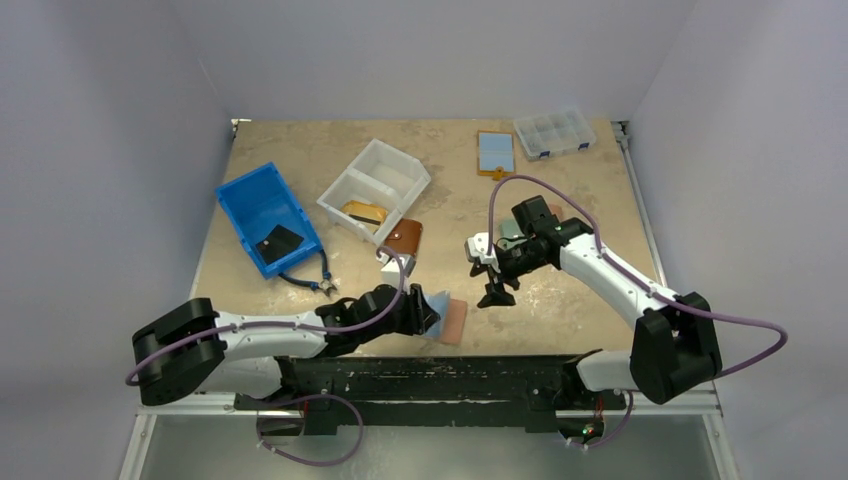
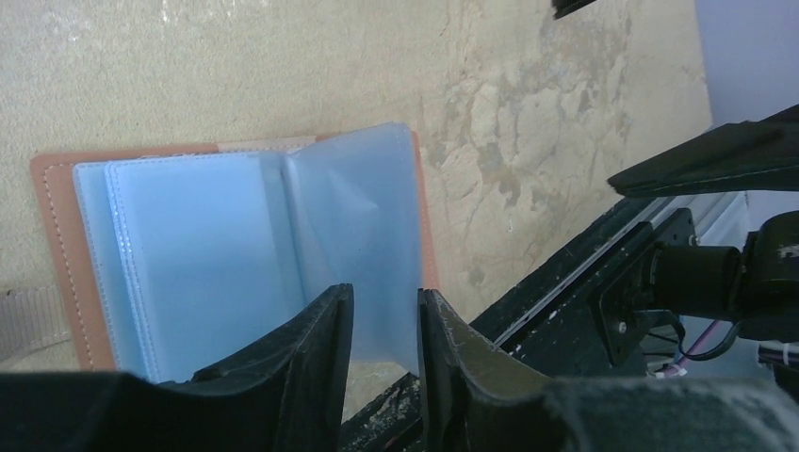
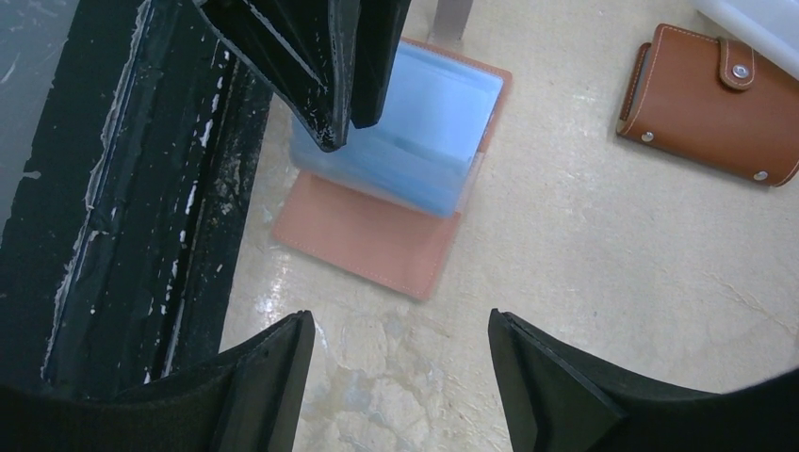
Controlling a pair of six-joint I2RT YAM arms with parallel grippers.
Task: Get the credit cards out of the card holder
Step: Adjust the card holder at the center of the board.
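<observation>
At near edge: 1 card holder (image 3: pixel 367 235); L pincer (image 2: pixel 384 294) narrow, R pincer (image 3: pixel 399 320) wide.

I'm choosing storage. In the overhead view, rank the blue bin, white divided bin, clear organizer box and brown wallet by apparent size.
1. blue bin and white divided bin: too alike to rank.
2. clear organizer box, though it sits farthest back.
3. brown wallet.

Two grippers (image 2: pixel 386 303) (image 3: pixel 400 330), two bins (image 1: pixel 255 205) (image 1: pixel 352 190), one brown wallet (image 1: pixel 405 238)
</observation>
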